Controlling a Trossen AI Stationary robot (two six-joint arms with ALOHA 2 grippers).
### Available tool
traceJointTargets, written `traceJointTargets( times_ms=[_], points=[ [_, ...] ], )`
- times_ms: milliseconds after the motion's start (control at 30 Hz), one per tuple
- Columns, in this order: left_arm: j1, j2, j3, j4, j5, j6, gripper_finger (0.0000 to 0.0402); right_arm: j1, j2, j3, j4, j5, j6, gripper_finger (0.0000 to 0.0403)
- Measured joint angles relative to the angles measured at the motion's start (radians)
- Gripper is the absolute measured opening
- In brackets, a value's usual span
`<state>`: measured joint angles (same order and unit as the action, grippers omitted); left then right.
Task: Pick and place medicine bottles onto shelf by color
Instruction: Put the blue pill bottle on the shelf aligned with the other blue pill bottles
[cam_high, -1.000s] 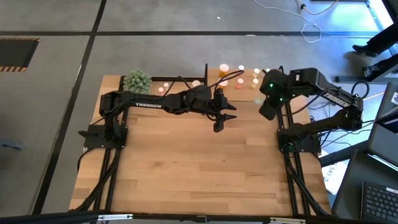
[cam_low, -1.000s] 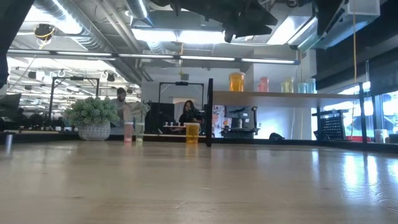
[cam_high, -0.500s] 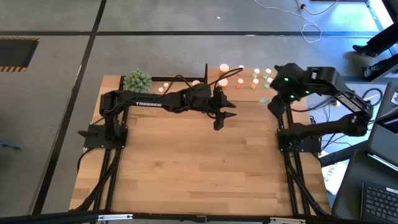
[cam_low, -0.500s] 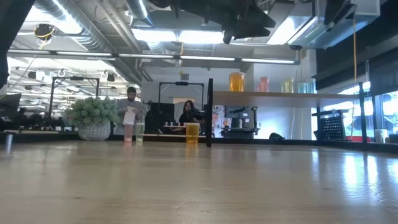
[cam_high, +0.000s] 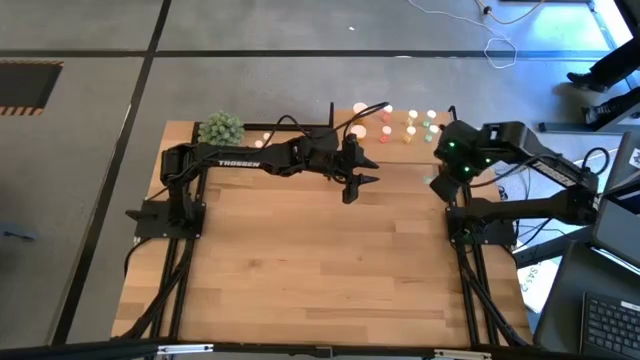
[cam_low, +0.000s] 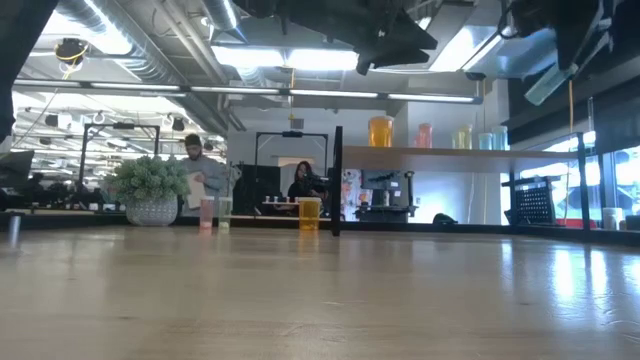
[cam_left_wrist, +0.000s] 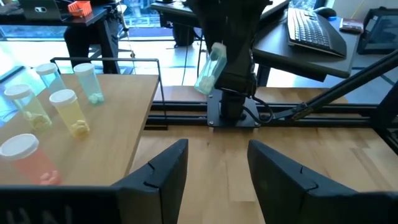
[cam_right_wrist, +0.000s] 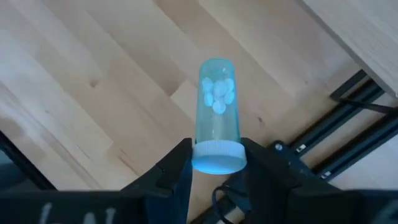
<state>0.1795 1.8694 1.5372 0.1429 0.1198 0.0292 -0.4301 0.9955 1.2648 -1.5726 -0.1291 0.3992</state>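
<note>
Your right gripper (cam_right_wrist: 214, 163) clamped its fingers on a pale blue-green medicine bottle (cam_right_wrist: 216, 109) above the bench (cam_high: 330, 270), mid-carry; left gripper (cam_left_wrist: 214, 171) idled open; next, align with the shelf (cam_left_wrist: 124, 118).

You've got bright ceiling strips (cam_low: 300, 58) burning white in the low view, and their glare lies in pale streaks across the table (cam_low: 320, 290). From above, your light is even, with soft shadows; the bottles (cam_high: 385, 122) on the shelf glow overexposed. Your left wrist view has daylight bleaching its far corner. In your right wrist view the near fingers (cam_right_wrist: 171, 177) are soft.
</note>
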Motion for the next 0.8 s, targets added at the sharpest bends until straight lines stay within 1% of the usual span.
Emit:
traceJointTargets(
  times_ms=[167,300,433,633,800],
  points=[
    [0.0,0.0,0.0,0.0,0.002,0.0,0.0163,-0.015,0.071,0.047,0.004,0.006,-0.061,0.0124],
    [0.0,0.0,0.0,0.0,0.002,0.0,0.0163,-0.061,0.127,0.114,0.005,0.015,-0.105,0.0124],
    [0.0,0.0,0.0,0.001,0.002,0.006,0.0163,-0.1,0.152,0.162,0.003,0.016,-0.174,0.0124],
    [0.0,0.0,0.0,0.001,0.002,0.007,0.0163,-0.097,0.172,0.175,0.001,0.022,-0.299,0.0124],
    [0.0,0.0,0.0,0.001,0.002,0.007,0.0163,-0.093,0.177,0.175,0.001,0.023,-0.367,0.0124]
  ],
)
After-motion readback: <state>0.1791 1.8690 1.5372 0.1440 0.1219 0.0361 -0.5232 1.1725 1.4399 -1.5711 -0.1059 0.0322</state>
